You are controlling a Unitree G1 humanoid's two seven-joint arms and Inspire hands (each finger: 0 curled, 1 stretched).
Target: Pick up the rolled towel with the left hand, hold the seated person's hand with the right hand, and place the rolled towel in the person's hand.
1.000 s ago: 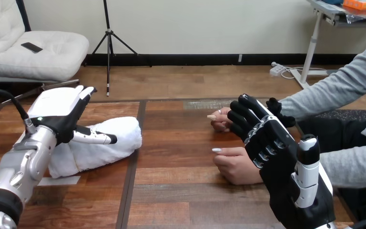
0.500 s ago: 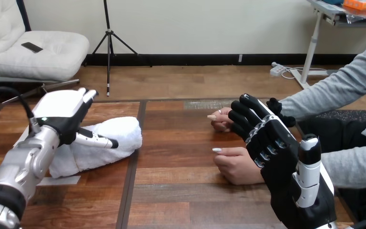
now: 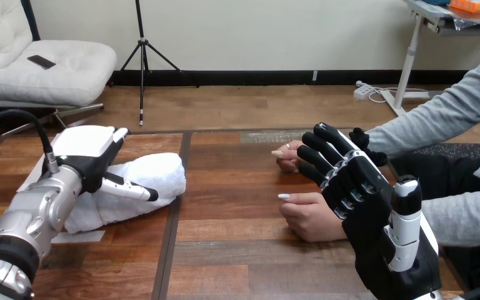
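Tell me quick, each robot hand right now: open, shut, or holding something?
Left hand: open, over the rolled towel, thumb across it, not gripping.
Right hand: open, fingers straight, beside the person's nearer hand, holding nothing.

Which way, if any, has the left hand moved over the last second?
Yes. The left hand has shifted slightly right, and its fingers have tipped down toward the towel, which has not moved.

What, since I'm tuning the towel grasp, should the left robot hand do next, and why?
Probably the left robot hand should close round the rolled towel: it sits over the towel, fingers straight, thumb against its front, and the towel lies on the table.
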